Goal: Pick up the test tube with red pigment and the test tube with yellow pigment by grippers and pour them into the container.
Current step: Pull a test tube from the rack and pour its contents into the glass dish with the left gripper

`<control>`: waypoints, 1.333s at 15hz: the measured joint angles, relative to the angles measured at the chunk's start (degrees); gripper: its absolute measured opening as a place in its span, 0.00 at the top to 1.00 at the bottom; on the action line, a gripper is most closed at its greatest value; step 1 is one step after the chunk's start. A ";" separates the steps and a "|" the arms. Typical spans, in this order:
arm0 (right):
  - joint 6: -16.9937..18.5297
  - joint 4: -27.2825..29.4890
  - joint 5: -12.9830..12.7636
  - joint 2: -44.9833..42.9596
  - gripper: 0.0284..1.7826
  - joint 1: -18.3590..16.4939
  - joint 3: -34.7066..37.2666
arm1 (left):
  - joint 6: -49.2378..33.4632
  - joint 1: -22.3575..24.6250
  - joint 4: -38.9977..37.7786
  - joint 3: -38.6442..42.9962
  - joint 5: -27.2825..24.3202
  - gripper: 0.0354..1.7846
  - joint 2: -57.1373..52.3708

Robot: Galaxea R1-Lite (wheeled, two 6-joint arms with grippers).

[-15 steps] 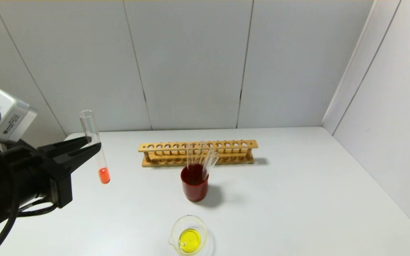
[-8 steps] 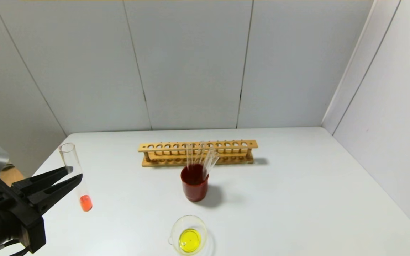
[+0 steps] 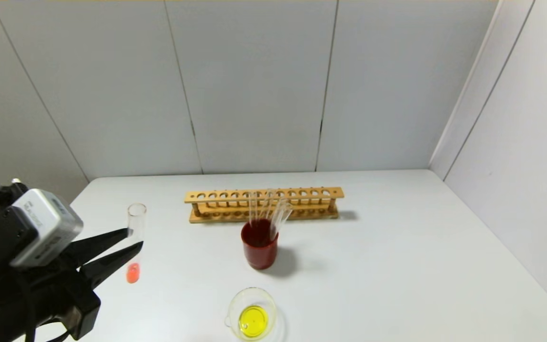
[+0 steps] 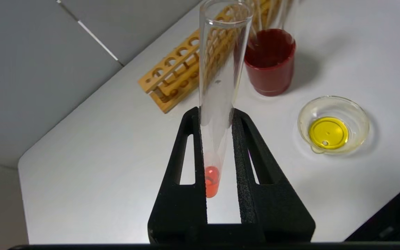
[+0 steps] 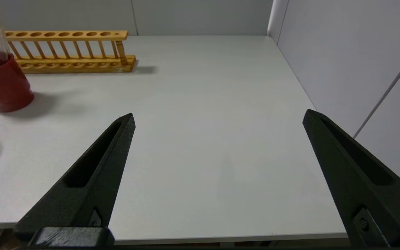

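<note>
The black left gripper point(image 3: 131, 241) pinches the slim clear glass test tube with red pigment point(image 3: 135, 242) upright, left of the low clear glass container point(image 3: 251, 314) holding yellow liquid, so the next move is likely carrying it over and tipping, while the right gripper point(image 5: 217, 121) waits spread wide.

Head view: high, facing forward and down over the white table point(image 3: 373, 266) toward the wall panels. Left wrist view: close behind its own fingers, facing the wooden rack point(image 4: 182, 74) and red cup point(image 4: 271, 62). Right wrist view: low at the table's near edge. All three share rack and cup.
</note>
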 joint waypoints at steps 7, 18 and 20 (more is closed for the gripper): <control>0.00 0.00 0.00 0.00 0.05 0.00 0.00 | 3.19 -10.28 -0.28 -4.45 8.07 0.85 12.48; 0.00 0.00 0.00 0.00 0.05 0.00 0.00 | 22.21 -11.90 -0.04 -4.17 12.51 0.85 20.14; 0.00 0.00 0.02 0.00 0.05 0.00 0.00 | 24.44 -11.87 0.10 -4.47 12.43 0.85 21.05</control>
